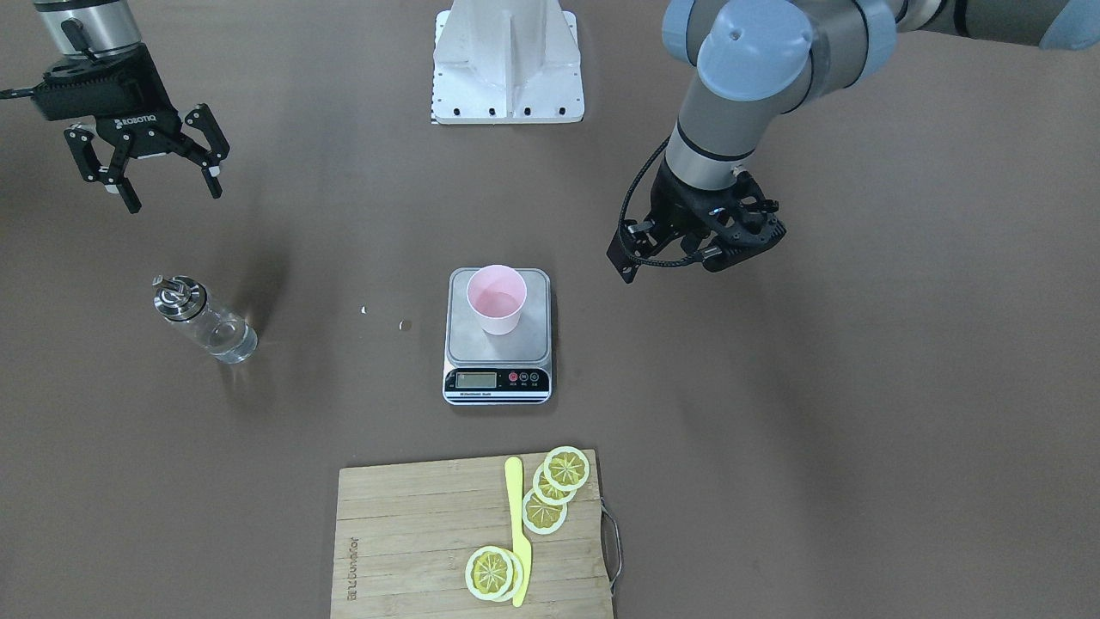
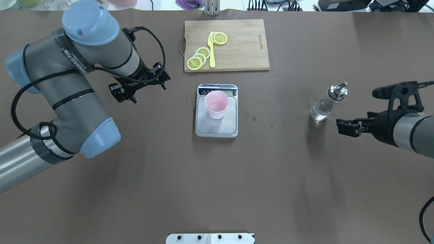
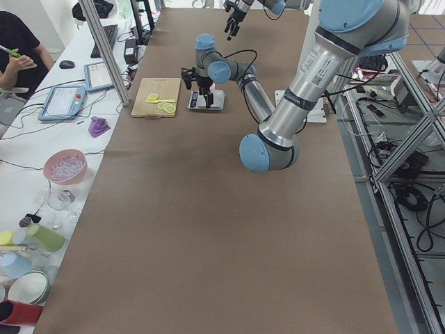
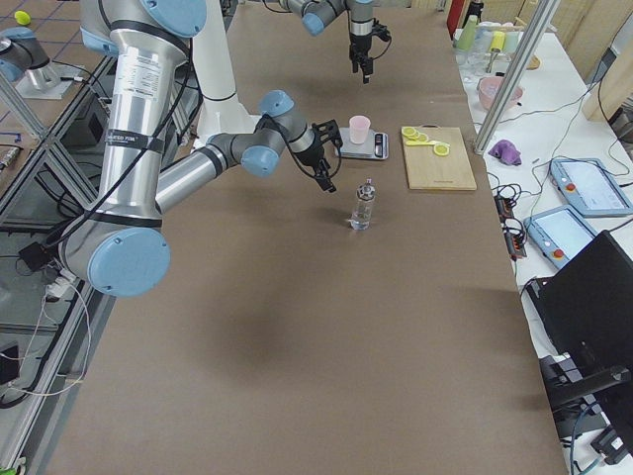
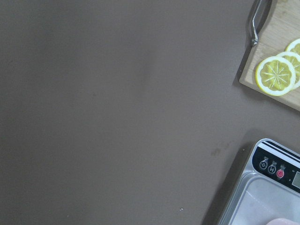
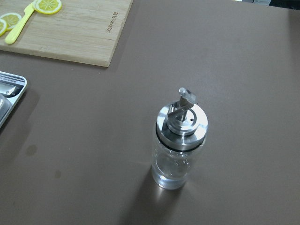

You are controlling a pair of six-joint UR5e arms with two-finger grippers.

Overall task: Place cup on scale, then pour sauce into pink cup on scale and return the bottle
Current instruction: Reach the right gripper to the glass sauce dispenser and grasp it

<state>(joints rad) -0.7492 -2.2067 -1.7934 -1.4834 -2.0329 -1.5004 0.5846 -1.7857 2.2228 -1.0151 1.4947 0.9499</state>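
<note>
One step done, cup (image 1: 496,298) sits on scale (image 1: 498,378); my right gripper (image 1: 172,191), jaws spread, should square up and clamp the bottle (image 1: 206,321) glass below the cap.

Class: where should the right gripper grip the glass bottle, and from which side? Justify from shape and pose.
Likely the bottle by its round glass body below the metal cap, level from the right gripper side: it's upright; spout crowds top.
</note>
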